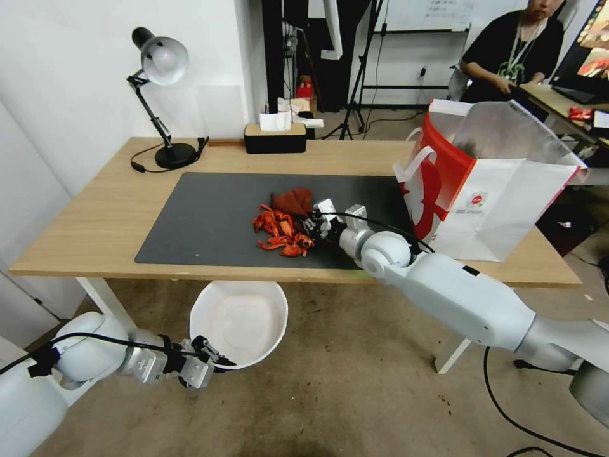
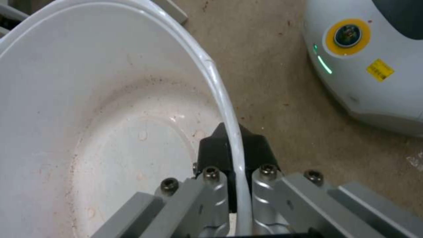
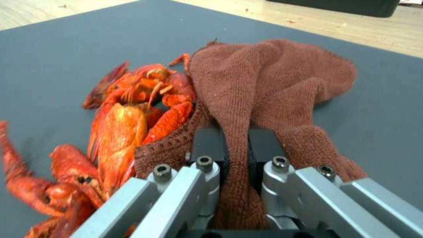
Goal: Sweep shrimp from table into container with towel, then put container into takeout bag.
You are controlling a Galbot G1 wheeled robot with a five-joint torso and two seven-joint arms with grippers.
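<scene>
Red-orange shrimp (image 1: 279, 231) (image 3: 128, 115) lie heaped on the dark mat of the table (image 1: 101, 216). Just behind them sits the rust-brown towel (image 1: 294, 200) (image 3: 269, 86), and my right gripper (image 1: 312, 223) (image 3: 236, 145) is shut on a fold of it, right beside the pile. The white container (image 1: 239, 322) (image 2: 110, 109) hangs below the table's front edge. My left gripper (image 1: 212, 360) (image 2: 233, 145) is shut on its rim, one finger inside and one outside. The white and red takeout bag (image 1: 482, 184) stands open at the table's right end.
A desk lamp (image 1: 162, 70) and a black tissue box (image 1: 275, 137) stand along the table's far edge. White table legs (image 1: 101, 298) reach the floor near the container. The robot's white base (image 2: 365, 56) is close to my left gripper.
</scene>
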